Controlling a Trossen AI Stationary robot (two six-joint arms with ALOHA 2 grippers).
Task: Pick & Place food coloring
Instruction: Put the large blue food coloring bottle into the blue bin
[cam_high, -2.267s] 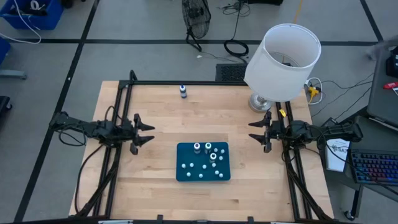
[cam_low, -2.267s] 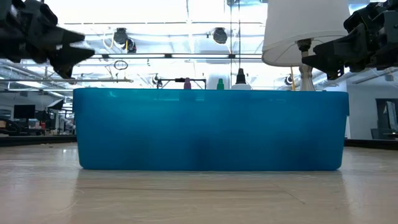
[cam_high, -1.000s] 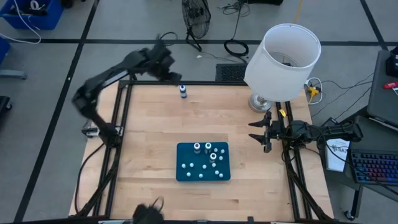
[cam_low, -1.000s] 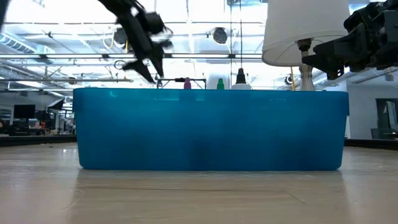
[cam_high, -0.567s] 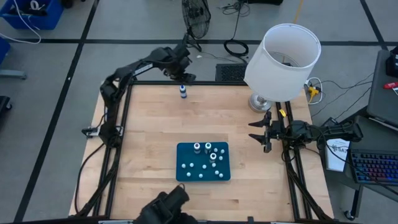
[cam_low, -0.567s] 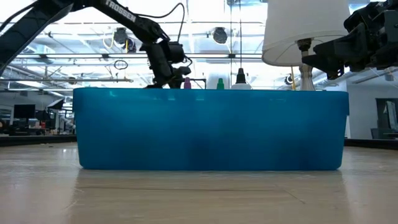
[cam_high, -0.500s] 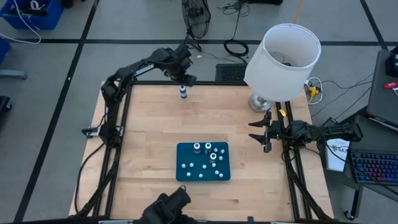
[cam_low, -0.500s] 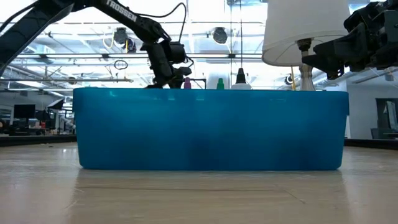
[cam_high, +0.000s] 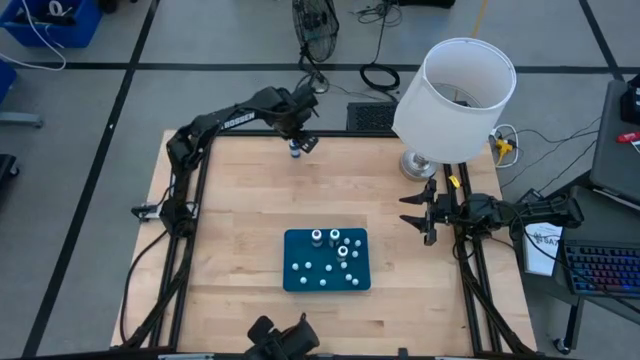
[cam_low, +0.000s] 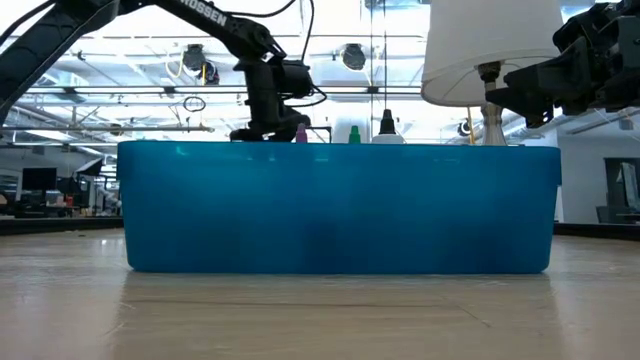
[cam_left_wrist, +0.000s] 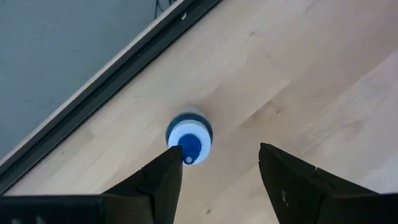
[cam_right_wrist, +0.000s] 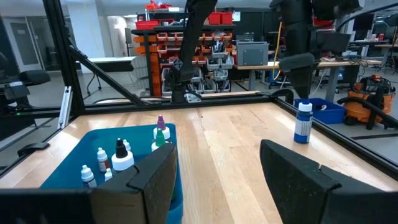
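A small bottle with a blue body and a white cap stands upright on the wood near the table's far edge. It also shows in the right wrist view. My left gripper hovers over it, pointing down and open. In the left wrist view the bottle lies by one fingertip, not between the two. Several tiny food coloring bottles stand in the blue tray at the table's middle. My right gripper waits open at the right edge.
A lamp with a white shade stands at the far right corner. The black frame rail runs along the far edge just behind the blue bottle. A dark object shows at the near edge. Bare wood lies between the tray and the far edge.
My left arm has swung from the middle of the table's left edge toward the far edge, and a little to the right. It has come down over the blue-bodied bottle. The bottle has stayed where it was.
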